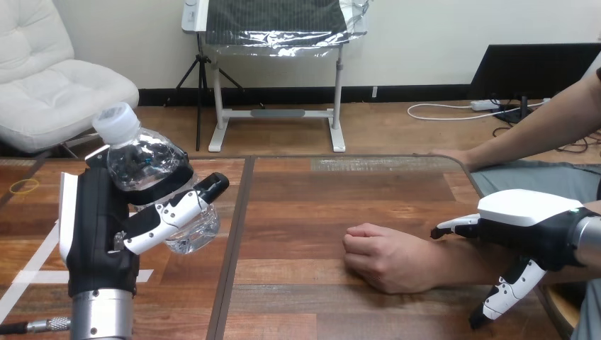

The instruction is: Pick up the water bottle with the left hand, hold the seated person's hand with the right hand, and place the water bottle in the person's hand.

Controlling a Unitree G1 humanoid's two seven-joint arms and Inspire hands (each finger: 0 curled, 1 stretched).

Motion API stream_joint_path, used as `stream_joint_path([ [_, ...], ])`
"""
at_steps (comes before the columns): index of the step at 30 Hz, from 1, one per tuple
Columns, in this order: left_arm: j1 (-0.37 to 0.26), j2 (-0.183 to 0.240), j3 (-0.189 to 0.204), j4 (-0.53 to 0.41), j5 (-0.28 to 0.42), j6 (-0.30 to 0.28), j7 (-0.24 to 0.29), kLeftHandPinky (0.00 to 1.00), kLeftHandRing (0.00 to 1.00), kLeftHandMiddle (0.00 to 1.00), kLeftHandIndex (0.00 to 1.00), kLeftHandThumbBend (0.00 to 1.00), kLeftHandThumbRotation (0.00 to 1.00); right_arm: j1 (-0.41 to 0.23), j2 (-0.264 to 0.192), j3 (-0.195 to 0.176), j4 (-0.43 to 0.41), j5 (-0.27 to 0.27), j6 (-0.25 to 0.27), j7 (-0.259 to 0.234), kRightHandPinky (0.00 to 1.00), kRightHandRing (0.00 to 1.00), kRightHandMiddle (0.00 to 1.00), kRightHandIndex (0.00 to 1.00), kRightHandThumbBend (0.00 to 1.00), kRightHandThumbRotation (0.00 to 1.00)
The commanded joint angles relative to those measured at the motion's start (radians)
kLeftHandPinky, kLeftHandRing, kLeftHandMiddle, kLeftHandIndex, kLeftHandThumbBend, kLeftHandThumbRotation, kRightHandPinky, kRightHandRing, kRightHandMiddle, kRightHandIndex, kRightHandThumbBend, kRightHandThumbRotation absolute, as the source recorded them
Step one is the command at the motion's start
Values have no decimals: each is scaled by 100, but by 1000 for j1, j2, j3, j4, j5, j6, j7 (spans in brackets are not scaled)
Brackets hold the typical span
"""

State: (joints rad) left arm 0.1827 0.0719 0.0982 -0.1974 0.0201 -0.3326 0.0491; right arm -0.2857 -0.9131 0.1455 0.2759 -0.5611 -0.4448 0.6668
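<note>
Left hand (pixel 99 223) was curled round the clear plastic water bottle with white cap (pixel 145 166), tilted above the wooden tabletop (pixel 305 212) at left. Bottle judged light, thin-walled, slippery, so mid-body grip is advised. Right hand (pixel 528 212) was spread open at the wrist of the person's fisted hand (pixel 383 258); no clasp was seen.

wooden table (pixel 319 212) with a small yellow ring (pixel 25 186) and white tape strips (pixel 28 276) on it.
the table top is made of reddish-brown planks. a dark seam (pixel 232 248) runs from its far edge to its near edge and splits it into a left and a right section. the yellow ring lies flat on the left section, near the far left corner. the white tape strips cross on the same section, closer to the near edge, well apart from the ring.
</note>
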Motion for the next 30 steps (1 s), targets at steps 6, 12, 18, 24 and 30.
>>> stream_joint_path([
  [6,-56,-1,9,-28,-1,-17,5,20,26,32,36,57,0,-87,9,34,41,-32,10,-30,95,93,93,93,100,48],
  [12,-58,2,10,-23,3,-24,5,20,25,32,36,57,0,-101,21,54,67,-48,11,-44,94,92,93,92,100,48],
  [18,-57,-2,10,-26,-6,-22,3,20,25,31,36,57,0,-117,29,77,100,-69,3,-74,94,91,91,91,100,47],
  [24,-57,-2,9,-26,-5,-21,4,20,25,31,36,57,0,-132,40,97,131,-93,1,-110,92,89,90,90,100,46],
  [30,-59,-1,10,-26,-3,-22,5,20,25,31,36,57,0,-148,55,115,151,-106,39,-117,90,88,89,89,100,43],
])
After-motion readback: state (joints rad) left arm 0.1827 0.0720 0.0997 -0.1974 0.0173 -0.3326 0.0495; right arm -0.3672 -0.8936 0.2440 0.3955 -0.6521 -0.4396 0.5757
